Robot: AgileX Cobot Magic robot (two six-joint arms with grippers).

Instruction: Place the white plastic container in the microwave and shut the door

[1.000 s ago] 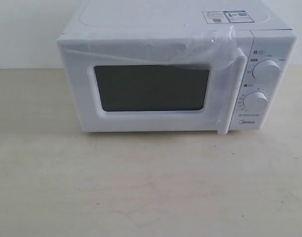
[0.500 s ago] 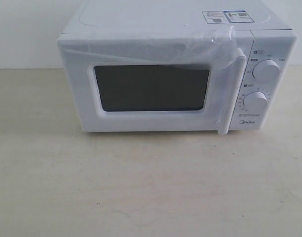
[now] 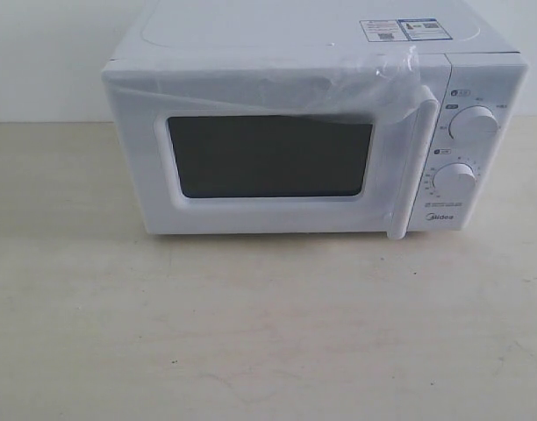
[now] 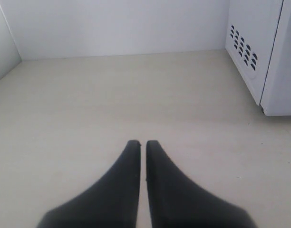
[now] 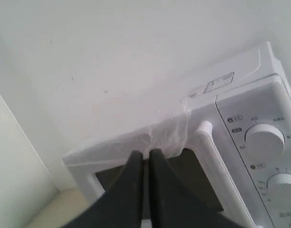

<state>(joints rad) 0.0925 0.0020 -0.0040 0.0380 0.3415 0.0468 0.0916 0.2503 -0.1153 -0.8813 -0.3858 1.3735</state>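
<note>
The door (image 3: 268, 215) of the microwave (image 3: 251, 35) is being seen fully shut, and the white plastic container is being shown in no view, so whether it is lying behind the dark window cannot be told. The left gripper (image 4: 140, 143), beside the microwave, and the right gripper (image 5: 144, 153), facing the door's top edge, are both being held pressed together, empty. If the container is not yet inside, a pull on the handle (image 3: 407, 167) is being called for next.
</note>
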